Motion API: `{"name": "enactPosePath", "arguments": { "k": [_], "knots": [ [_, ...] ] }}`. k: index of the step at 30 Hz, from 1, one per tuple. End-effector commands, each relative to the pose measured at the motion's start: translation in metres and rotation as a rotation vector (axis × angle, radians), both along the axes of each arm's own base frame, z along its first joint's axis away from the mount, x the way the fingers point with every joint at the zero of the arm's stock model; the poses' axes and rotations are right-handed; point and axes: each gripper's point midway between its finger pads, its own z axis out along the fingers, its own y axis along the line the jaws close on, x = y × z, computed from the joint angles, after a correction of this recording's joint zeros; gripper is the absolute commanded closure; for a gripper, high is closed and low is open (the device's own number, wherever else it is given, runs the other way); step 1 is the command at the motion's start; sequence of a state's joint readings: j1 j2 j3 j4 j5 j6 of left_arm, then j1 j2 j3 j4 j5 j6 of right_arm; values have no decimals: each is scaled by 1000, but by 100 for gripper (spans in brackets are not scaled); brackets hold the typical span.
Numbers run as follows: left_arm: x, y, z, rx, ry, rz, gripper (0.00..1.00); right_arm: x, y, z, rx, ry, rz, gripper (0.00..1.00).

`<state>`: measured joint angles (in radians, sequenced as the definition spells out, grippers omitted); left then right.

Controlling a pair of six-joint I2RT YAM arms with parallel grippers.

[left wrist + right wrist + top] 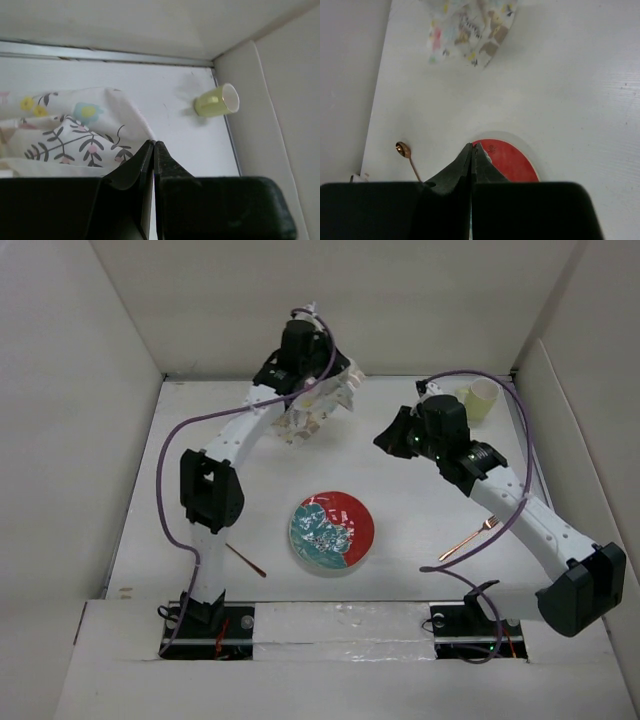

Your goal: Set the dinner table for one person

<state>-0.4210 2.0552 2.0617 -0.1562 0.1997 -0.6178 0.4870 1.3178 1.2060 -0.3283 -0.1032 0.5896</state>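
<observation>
My left gripper (153, 144) is clamped on the bunched, leaf-and-flower patterned cloth placemat (308, 418) at the far side of the large plain white matte dinner table (420, 530). The table is rigid and fixed. The cloth is limp and light, so I'd take 2 corners. My right gripper (471, 146) is closed and empty.

Left arm (235, 435): white links, black joint housings, purple cable looping along its left side. Right arm (540, 525): same build, purple cable arching over it. Bases (205, 615) black, red wiring at the near edge. Left gripper (152, 143) and right gripper (471, 146): black fingers tapering to thin tips.
</observation>
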Motion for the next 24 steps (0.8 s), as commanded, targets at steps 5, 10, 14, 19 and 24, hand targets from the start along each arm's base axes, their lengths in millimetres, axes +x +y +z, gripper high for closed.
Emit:
{"name": "enactPosePath", "arguments": {
  "k": [5,10,14,19,24],
  "knots": [
    [-31,-98,-13,9,-1,-112,98,-19,-22,-5,1,-11,-90,64],
    [-43,-112,-16,56,-3,-184,14,-14,-40,-22,-54,25,-168,39],
    [-34,-68,4,133,-64,-98,20,-6,-47,-38,-78,50,-199,83],
    [-30,28,-41,229,4,78,75,18,-61,-71,-157,116,-250,100],
    [-23,64,-132,320,202,109,79,38,-58,-114,-231,219,-230,70]
  ]
}}
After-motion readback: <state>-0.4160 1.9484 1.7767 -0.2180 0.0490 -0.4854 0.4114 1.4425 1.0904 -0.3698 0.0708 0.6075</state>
